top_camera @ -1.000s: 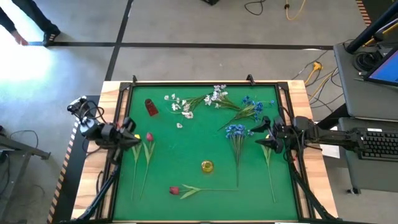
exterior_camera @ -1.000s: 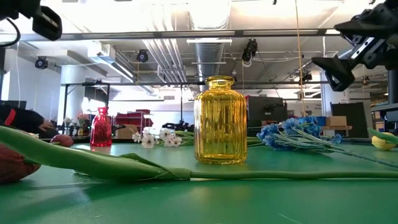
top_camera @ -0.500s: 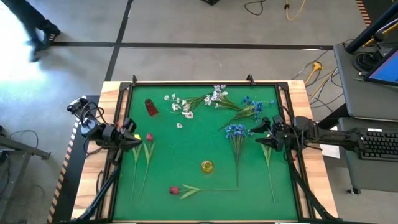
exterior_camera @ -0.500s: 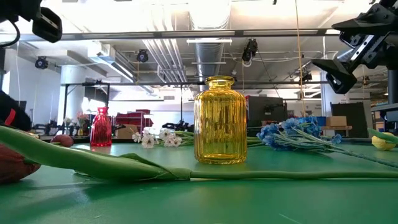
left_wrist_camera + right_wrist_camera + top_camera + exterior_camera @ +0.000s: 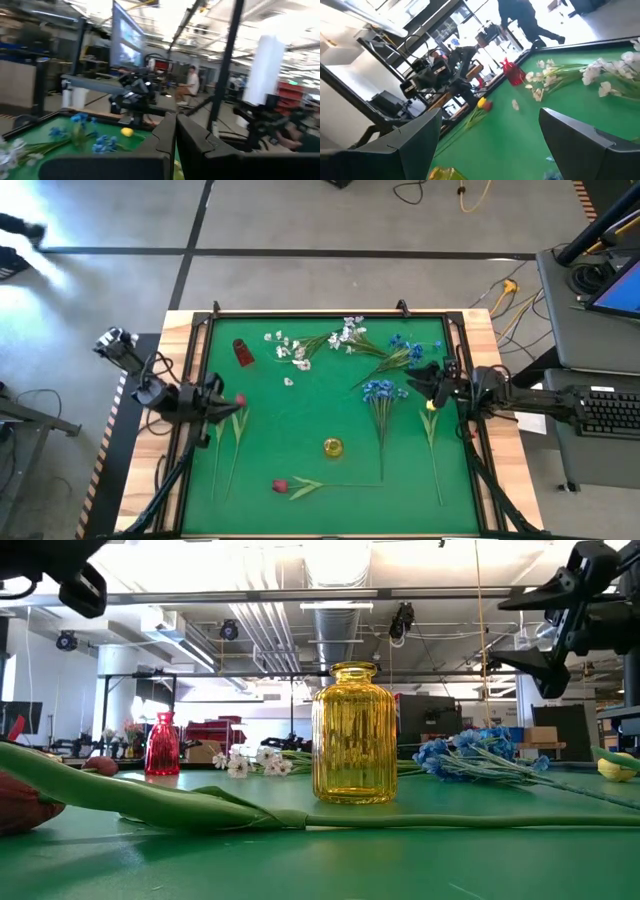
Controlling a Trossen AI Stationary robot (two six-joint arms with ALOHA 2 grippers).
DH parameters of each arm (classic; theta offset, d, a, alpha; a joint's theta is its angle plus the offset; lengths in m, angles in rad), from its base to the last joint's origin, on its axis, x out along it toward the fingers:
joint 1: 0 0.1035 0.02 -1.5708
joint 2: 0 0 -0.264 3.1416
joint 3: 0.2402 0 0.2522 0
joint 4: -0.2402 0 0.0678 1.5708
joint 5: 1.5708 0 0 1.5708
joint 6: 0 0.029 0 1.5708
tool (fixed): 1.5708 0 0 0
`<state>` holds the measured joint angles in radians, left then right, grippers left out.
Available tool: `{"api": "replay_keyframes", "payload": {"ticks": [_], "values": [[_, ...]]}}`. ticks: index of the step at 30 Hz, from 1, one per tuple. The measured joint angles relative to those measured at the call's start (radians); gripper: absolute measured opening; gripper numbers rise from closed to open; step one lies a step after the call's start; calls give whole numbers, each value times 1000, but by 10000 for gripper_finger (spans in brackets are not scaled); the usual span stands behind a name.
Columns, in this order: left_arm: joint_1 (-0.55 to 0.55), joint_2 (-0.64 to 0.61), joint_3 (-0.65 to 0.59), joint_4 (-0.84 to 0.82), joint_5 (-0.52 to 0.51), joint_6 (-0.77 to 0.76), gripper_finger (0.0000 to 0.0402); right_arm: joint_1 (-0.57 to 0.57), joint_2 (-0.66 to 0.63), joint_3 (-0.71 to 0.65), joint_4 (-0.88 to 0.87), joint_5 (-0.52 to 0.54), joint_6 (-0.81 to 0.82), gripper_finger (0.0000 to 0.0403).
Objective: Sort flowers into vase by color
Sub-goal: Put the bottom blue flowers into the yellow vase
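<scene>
Left claw shut, empty, above tulips at table's left edge; right claw spread wide, empty, beside blue flowers; yellow vase upright.

A green felt-covered surface in a pale wooden frame carries a ribbed yellow glass jar near its middle and a small red glass vase far left. Loose on it lie white blossom sprays, blue clustered blooms, yellow tulips and red-pink tulips.
</scene>
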<state>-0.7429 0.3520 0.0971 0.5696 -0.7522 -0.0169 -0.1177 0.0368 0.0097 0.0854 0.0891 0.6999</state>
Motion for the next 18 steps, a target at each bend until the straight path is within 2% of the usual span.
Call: {"api": "replay_keyframes", "payload": {"ticks": [3, 6, 12, 18], "values": [[29, 116, 0, 114, -65, -36, 0, 0, 0, 0, 55, 0, 3, 327], [63, 231, 0, 171, -77, -118, 0, 0, 0, 0, 114, -8, 3, 327], [122, 443, 64, 177, -77, -267, 0, 2, 28, 13, 132, -17, -4, 327], [159, 628, 195, 169, -76, -245, 0, 16, 161, 52, 129, -20, -4, 327]]}}
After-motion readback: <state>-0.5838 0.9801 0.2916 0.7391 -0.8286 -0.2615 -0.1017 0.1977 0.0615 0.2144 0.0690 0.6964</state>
